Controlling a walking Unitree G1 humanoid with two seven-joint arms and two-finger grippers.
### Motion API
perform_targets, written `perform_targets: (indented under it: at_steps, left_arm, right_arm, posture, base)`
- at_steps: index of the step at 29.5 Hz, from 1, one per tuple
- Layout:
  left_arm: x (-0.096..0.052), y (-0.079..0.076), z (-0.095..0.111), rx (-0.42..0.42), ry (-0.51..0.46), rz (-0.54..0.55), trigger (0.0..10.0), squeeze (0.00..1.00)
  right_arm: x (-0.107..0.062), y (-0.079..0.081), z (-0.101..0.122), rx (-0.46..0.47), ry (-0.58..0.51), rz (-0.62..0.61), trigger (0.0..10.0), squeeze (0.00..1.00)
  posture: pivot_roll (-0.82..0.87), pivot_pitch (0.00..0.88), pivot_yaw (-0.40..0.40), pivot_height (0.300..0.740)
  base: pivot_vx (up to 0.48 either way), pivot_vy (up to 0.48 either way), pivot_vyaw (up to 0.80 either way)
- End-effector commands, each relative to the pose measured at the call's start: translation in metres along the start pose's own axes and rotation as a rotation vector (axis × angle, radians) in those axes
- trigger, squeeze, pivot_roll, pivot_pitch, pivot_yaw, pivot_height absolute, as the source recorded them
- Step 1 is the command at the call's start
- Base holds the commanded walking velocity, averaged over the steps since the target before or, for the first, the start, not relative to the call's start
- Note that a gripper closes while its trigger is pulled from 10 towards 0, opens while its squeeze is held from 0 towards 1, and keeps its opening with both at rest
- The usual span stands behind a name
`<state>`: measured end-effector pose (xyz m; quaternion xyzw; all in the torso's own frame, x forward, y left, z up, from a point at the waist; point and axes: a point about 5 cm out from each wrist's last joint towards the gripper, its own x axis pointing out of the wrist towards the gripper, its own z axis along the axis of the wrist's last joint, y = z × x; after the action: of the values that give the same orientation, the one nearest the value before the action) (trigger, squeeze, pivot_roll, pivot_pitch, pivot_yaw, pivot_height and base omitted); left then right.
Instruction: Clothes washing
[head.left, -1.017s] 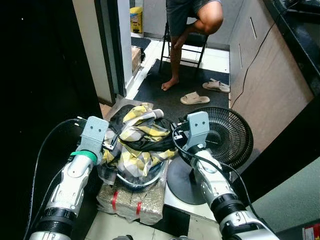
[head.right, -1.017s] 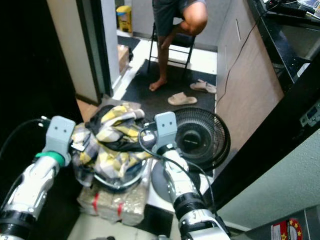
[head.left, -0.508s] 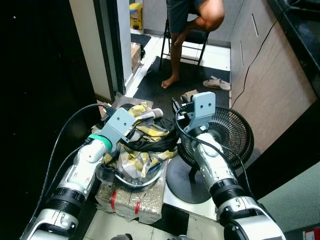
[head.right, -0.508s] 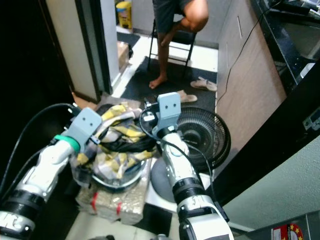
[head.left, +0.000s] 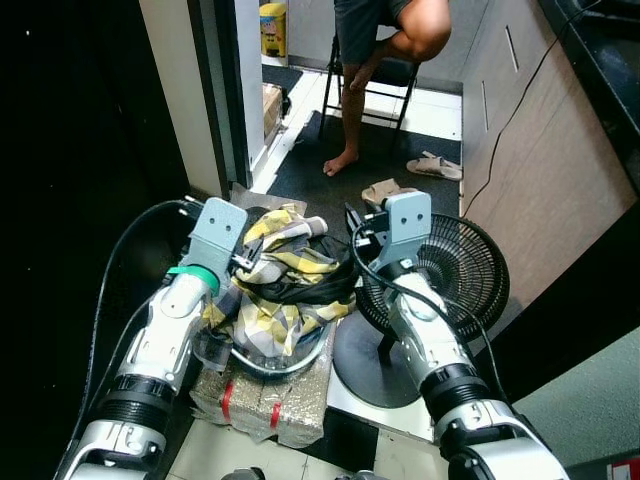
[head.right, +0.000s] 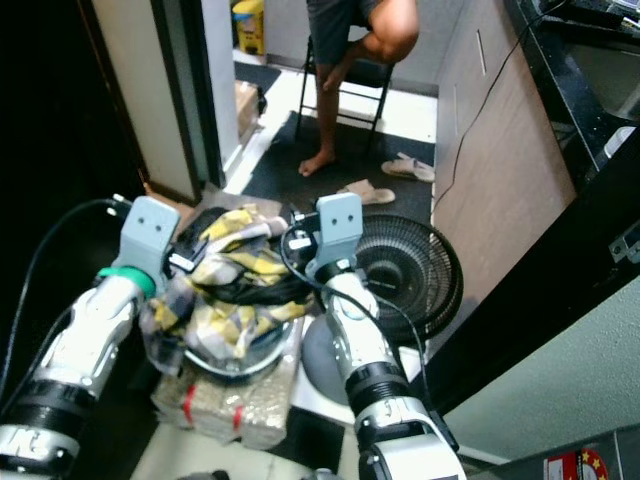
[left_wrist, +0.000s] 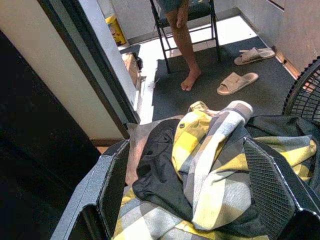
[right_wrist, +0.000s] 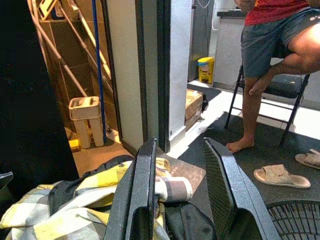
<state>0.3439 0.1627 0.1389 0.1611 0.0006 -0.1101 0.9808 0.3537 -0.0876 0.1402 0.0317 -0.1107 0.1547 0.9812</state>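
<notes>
Both your arms are bent in over the clothes (head.left: 275, 290), a yellow-grey plaid pile heaped in a basin (head.left: 285, 362) on a wrapped package beside a fan (head.left: 450, 275). Left claw (left_wrist: 200, 200) has its fingers spread wide over the pile; right claw (right_wrist: 180, 200) has its fingers parted just above it. Your right wrist view catches a mop bucket (right_wrist: 86, 120) past the doorway; no writing is readable.

The left gripper (head.left: 245, 262) has risen slightly. The right gripper (head.left: 352, 225) moved slightly higher.
</notes>
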Motion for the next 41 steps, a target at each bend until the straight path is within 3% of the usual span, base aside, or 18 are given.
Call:
perform_targets:
  at_steps: [1, 41]
  left_arm:
    - [-0.0018, -0.0015, -0.0083, -0.007, 0.029, -0.002, 10.0, 0.0]
    - [-0.0017, -0.0035, -0.0077, -0.016, 0.031, -0.003, 10.0, 0.0]
  right_arm:
    - [-0.0011, -0.0005, -0.0006, 0.01, 0.004, -0.003, 10.0, 0.0]
    - [-0.0008, -0.0009, 0.0014, 0.002, 0.0, 0.007, 10.0, 0.0]
  posture:
    - [0.06, 0.0, 0.002, 0.71]
    - [0.05, 0.0, 0.004, 0.56]
  base:
    - [0.0, 0.0, 0.0]
    - [0.0, 0.0, 0.0]
